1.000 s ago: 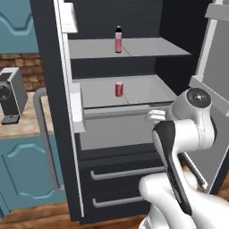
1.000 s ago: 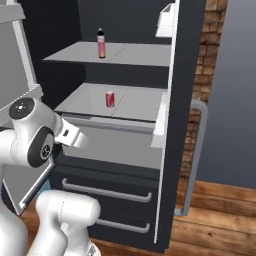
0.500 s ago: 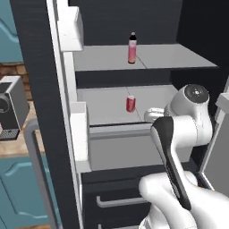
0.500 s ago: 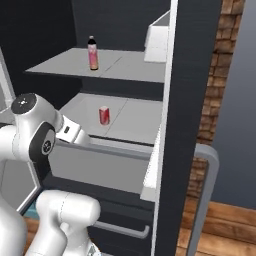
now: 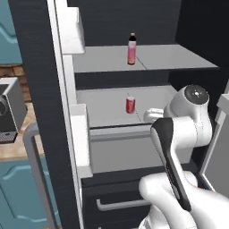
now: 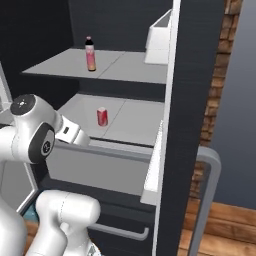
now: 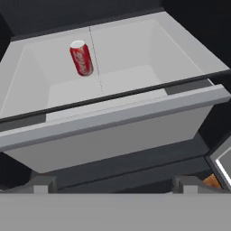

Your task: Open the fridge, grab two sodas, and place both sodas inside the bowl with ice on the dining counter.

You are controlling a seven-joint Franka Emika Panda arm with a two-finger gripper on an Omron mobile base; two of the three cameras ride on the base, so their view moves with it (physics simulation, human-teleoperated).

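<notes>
**Ana:** On the lower grey shelf of the tall black fridge, whose doors stand open, sits the short red can with a pale top, upright and alone, well back from the shelf's front lip. The two-finger gripper hangs in front of that lip, spread wide, with nothing between its dark tips.

**Ben:** So how should it go in?

**Ana:** I'd say reach over the lip, keep the hand level, centre the can between the tips, then close around its middle; a low approach could knock it over.

**Ben:** And the count?

**Ana:** Two sodas: that can, plus one slim pink-red bottle with a dark neck standing upright on the upper shelf. Two grey shelves show, and one drawer handle below.
</notes>
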